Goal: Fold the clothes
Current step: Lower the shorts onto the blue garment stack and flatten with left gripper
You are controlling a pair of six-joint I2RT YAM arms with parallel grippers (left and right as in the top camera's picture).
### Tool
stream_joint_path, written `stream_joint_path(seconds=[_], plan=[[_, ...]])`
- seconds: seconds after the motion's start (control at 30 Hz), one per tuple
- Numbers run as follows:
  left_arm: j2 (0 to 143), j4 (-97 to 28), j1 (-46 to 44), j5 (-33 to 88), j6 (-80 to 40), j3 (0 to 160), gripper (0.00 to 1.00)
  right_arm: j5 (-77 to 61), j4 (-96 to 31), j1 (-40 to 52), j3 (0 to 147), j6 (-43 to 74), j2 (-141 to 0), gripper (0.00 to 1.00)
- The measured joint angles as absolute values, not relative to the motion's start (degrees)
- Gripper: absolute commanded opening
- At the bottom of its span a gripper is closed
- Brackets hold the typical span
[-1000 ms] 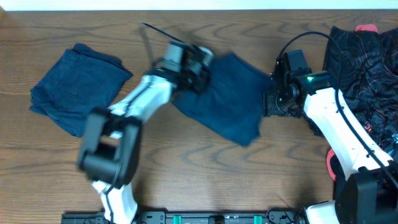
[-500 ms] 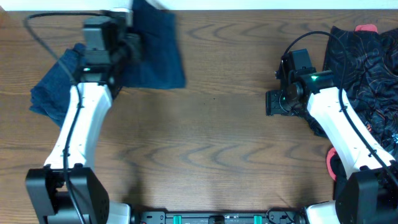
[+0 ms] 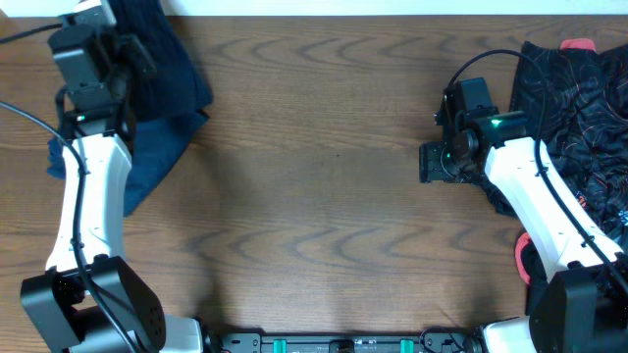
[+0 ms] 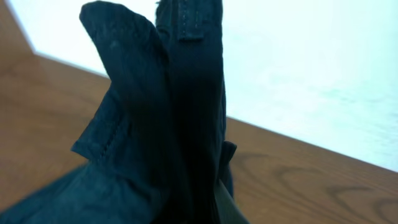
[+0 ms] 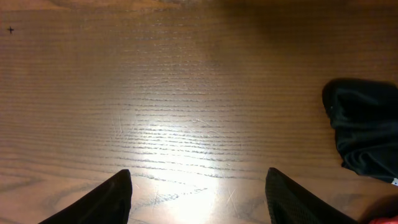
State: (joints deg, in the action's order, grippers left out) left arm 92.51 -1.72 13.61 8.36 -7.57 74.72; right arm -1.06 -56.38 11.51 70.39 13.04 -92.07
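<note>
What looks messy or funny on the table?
The blue cloth, pinched in the left jaws at the far left corner, is bunched up instead of flat. The dark patterned clothes on the right lie in a crumpled heap.

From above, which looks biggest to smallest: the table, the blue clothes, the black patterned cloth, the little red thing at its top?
1. brown wooden table
2. dark blue clothes and black patterned cloth: about alike, both partly hidden, so no ranking between them
3. small red item
</note>
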Motion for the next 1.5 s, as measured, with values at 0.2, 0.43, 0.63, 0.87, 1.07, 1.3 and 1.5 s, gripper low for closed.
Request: stream_joint_path(seconds=[0.2, 0.43, 0.63, 0.87, 1.07, 1.3, 1.5], plan=[[92.51, -9.93, 16.23, 8.05, -10.92, 74.72, 0.06, -1.06, -56.42, 11.51, 70.39, 13.04, -92.07, 0.67], [92.51, -19.92, 19.29, 0.99, -16.38, 74.72, 0.06, -1.06, -56.47, 11.51, 70.39, 13.04, -92.07, 0.68], [92.51, -25.19, 22.24, -3.44, -19.31, 74.72, 0.06, -1.06, -56.51, 11.51, 70.39, 13.04, -92.07, 0.68], [92.51, -28.53, 26.26, -5.1, -20.6, 74.72, 0.07, -1.06, -56.58, 11.51, 70.39, 13.04, -92.07, 0.68], [92.51, -33.32, 29.1, -5.93, -20.75, 74.72, 0.38, -1.08, -56.75, 11.51, 70.39, 13.04, -92.07, 0.68], [92.47, -35.73, 32.45, -8.14, -20.99, 74.72, 0.7, -1.06, -57.39, 11.51, 70.39, 13.04, -92.07, 0.69], [92.47, -35.94, 33.98, -8.91, -21.12, 74.72, 0.71, -1.04, -57.23, 11.51, 70.39, 13.15, -92.07, 0.73]])
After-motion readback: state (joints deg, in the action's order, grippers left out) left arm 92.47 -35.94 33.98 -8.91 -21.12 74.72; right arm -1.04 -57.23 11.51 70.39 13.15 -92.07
